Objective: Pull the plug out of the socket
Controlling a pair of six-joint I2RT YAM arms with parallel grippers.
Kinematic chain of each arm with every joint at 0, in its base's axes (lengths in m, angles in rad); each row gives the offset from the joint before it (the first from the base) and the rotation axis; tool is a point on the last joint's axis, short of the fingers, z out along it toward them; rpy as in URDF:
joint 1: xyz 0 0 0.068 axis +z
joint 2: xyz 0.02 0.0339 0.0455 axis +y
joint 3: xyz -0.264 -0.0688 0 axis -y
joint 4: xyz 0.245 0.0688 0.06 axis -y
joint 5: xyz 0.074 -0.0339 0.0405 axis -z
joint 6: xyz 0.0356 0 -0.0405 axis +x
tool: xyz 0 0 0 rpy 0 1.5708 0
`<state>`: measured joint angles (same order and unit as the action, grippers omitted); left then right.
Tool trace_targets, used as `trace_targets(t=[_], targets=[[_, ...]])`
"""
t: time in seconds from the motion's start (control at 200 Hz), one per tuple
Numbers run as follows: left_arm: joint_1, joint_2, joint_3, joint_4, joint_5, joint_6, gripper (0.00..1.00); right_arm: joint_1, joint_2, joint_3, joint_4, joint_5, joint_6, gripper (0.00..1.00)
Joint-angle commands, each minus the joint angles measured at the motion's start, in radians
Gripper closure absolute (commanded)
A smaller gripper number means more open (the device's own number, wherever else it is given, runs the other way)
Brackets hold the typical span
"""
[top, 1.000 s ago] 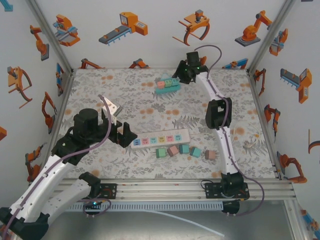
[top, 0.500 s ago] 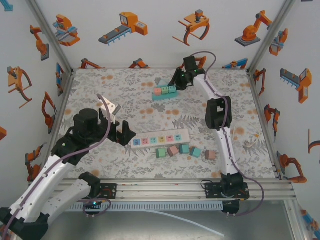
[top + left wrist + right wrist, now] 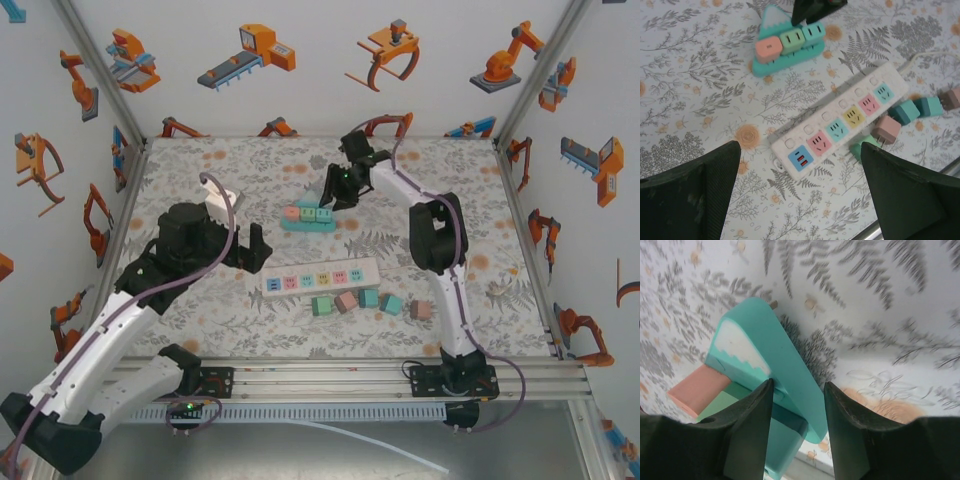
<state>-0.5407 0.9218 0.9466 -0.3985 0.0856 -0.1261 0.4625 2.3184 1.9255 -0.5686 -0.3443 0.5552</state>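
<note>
The right end effector (image 3: 797, 390) is clenched on the teal socket (image 3: 762, 345), set beyond the white power strip (image 3: 840, 127); the left end effector (image 3: 800, 150) is held wide open over the strip; three plugs (image 3: 792, 40) are pushed in; the socket could be dragged along if not pinned; how deep they sit cannot be seen.

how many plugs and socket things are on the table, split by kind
white power strip: 1
teal socket block: 1
seated plugs in the teal block: 3
loose plugs beside the strip: 5
total: 10
</note>
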Motion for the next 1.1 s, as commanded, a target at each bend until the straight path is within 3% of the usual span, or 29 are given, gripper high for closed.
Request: trace_targets(t=[0.0, 0.15, 0.34, 0.486, 0.626, 0.846, 0.971, 1.096], targets=[[0.042, 0.079, 0.08, 0.039, 0.014, -0.092, 0.03, 0.015, -0.02, -0.08, -0.037, 0.041, -0.054, 0.56], [0.119, 0.263, 0.217, -0.025, 0.088, -0.254, 0.03, 0.015, -0.081, -0.068, -0.039, 0.041, -0.087, 0.54], [0.124, 0.516, 0.405, -0.062, 0.134, -0.289, 0.03, 0.014, -0.261, -0.156, 0.058, 0.035, -0.109, 0.51], [0.121, 0.674, 0.496, -0.05, 0.153, -0.287, 0.03, 0.015, -0.452, -0.317, 0.174, 0.05, -0.226, 0.51], [0.114, 0.812, 0.555, -0.051, 0.125, -0.241, 0.03, 0.016, -0.62, -0.519, 0.35, 0.024, -0.414, 0.51], [0.106, 1.033, 0.736, -0.116, 0.087, -0.148, 0.03, 0.033, -0.797, -0.821, 0.654, -0.119, -0.857, 0.5], [0.102, 1.151, 0.824, -0.126, 0.122, -0.128, 0.03, 0.048, -0.794, -0.867, 0.653, -0.243, -1.122, 0.5], [0.102, 1.223, 0.862, -0.12, 0.206, -0.104, 0.0, 0.077, -0.742, -0.848, 0.609, -0.271, -1.21, 0.49]])
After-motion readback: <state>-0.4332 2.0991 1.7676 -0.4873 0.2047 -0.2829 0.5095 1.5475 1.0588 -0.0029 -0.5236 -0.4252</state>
